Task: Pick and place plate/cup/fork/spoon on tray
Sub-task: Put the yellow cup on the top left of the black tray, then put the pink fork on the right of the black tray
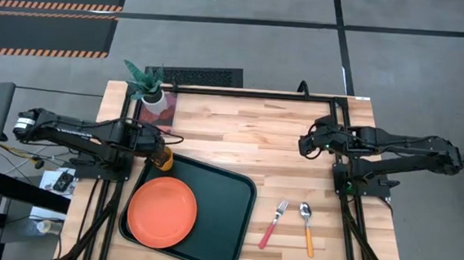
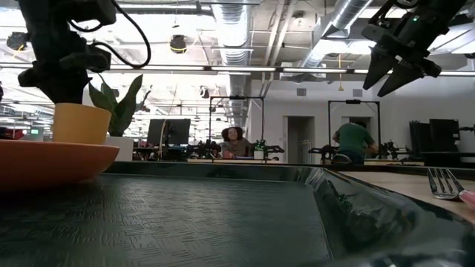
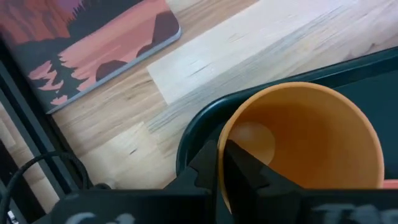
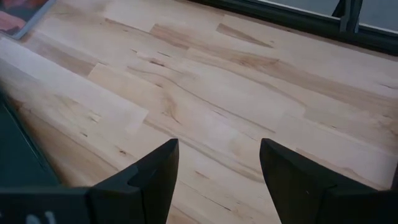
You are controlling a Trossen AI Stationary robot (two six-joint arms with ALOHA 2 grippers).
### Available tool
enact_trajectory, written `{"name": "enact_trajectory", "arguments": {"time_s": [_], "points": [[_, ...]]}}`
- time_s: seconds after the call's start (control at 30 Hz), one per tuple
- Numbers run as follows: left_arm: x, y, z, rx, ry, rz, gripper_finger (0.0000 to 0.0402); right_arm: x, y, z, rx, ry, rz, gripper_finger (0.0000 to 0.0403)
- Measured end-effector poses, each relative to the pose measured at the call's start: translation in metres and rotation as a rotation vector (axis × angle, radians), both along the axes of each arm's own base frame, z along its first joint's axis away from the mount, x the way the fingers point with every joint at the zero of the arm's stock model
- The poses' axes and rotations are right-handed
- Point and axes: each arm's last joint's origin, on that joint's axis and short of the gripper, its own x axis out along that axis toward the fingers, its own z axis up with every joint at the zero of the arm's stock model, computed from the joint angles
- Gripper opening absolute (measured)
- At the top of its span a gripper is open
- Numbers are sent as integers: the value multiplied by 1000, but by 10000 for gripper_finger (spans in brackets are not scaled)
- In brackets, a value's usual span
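The dark green tray [image 1: 227, 203] lies on the table's near left. The orange-red plate [image 1: 162, 211] rests flat in its left half. My left gripper [image 1: 161, 154] is shut on the orange-yellow cup [image 3: 305, 143] over the tray's far left corner. In the low view, the cup [image 2: 80, 122] stands behind the plate [image 2: 52, 159], which hides its base. The fork [image 1: 273, 223] and the spoon [image 1: 307, 229] lie flat on the wood right of the tray. My right gripper [image 1: 303, 143] is open and empty above the table's far right; it also shows in the low view [image 2: 397, 70]. My left gripper pinches the cup's rim [image 3: 219, 134] on the side toward the table's left, one finger [image 3: 245, 165] inside the cup and one finger [image 3: 200, 167] outside. The fingers slant down from the table's left. The cup stays upright, mouth up; whether its base rests on the tray I cannot tell.
A white pot with a green plant [image 1: 149, 87] stands at the far left on a picture mat [image 1: 166, 115], close to my left gripper. Bare wood lies between the tray and my right arm [image 1: 394, 149]. People [image 2: 234, 141] are in the room beyond.
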Motion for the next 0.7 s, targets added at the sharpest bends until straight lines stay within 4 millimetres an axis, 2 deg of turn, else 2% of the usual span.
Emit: {"name": "enact_trajectory", "arguments": {"time_s": [0.1,0.2,0.53,0.7], "points": [[0,0,0,1,1,-5,4,0,0,0,-1,3,4,250],[-1,0,0,-1,8,-8,24,0,0,0,-1,3,4,250],[-1,-1,2,-27,7,8,163,0,0,0,-5,7,10,250],[2,-1,18,-33,-39,35,202,0,0,0,-5,7,10,250]]}}
